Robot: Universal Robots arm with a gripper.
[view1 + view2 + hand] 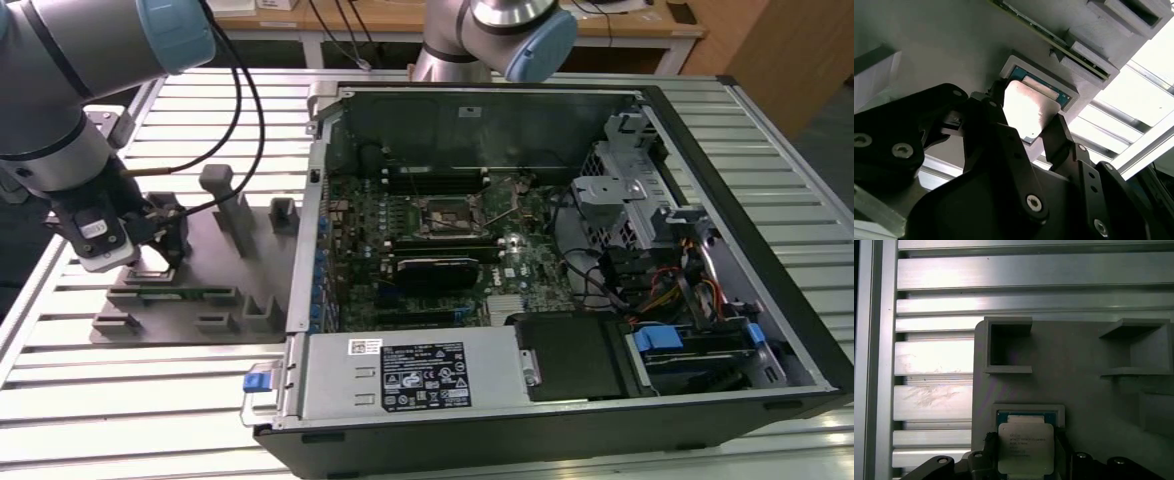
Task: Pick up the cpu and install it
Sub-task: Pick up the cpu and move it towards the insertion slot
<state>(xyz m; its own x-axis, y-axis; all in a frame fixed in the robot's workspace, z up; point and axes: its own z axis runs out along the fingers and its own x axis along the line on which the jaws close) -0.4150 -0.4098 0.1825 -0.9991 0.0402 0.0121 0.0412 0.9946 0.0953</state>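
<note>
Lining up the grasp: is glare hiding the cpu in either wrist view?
In the second wrist view glare washes out the top of the cpu; in the first wrist view it is evenly lit, while the slatted table reflects bright patches.

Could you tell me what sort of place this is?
Probably a robotics lab bench for computer assembly: an open black desktop computer case on a slatted aluminium table, a grey robot arm, and a grey plastic holder tray bearing the silvery square cpu.

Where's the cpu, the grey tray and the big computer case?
cpu (1026,447): first wrist view, middle of its silvery top.
grey tray (174,318): exterior view, bare flat base.
computer case (494,125): exterior view, inner far wall.
</note>
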